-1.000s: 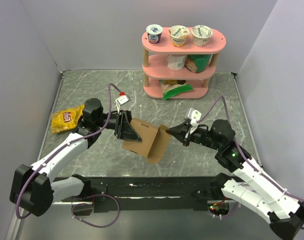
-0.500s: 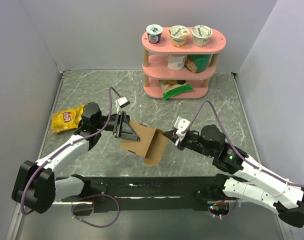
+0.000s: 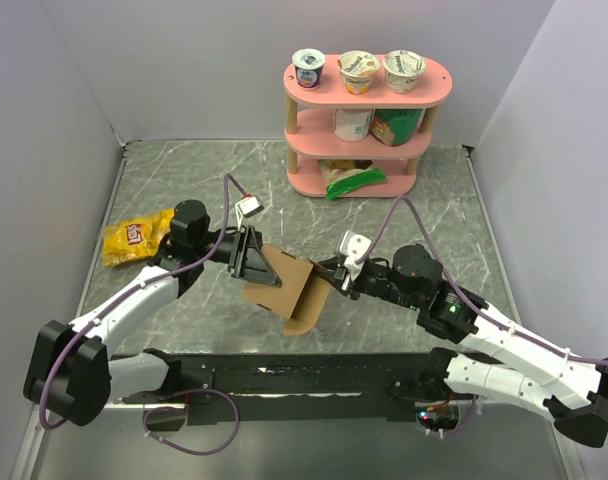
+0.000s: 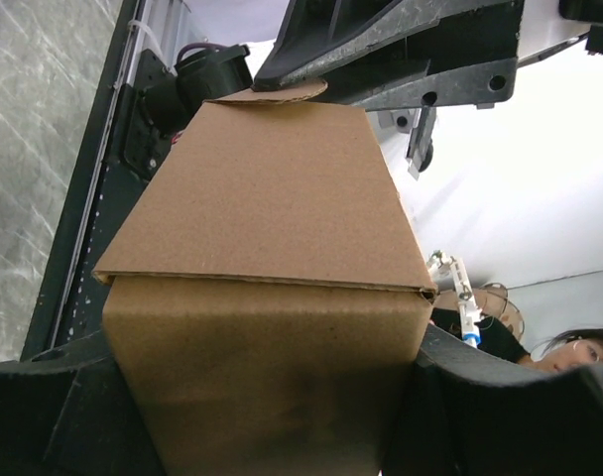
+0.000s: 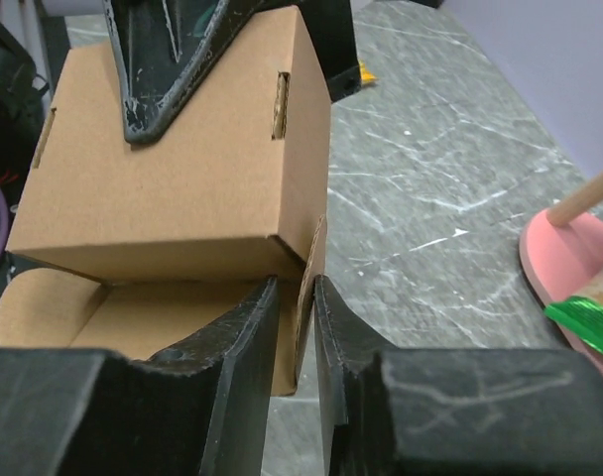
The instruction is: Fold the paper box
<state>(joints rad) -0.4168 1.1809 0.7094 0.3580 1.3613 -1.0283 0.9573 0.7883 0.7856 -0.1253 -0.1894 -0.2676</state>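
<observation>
The paper box is plain brown cardboard, partly folded and held above the table between the two arms. My left gripper is shut on its left end. In the left wrist view the box fills the gap between both fingers. My right gripper is at the box's right side. In the right wrist view its jaws stand slightly apart around a thin side flap, with a gap on the left side. The box body sits just ahead.
A yellow snack bag lies on the marble table at the left. A pink three-tier shelf with yogurt cups and packets stands at the back. Grey walls close in both sides.
My right arm has moved left, up to the box's side flap, and its jaws have parted from shut. The box has tilted and dropped a little. The left grip is unchanged.
</observation>
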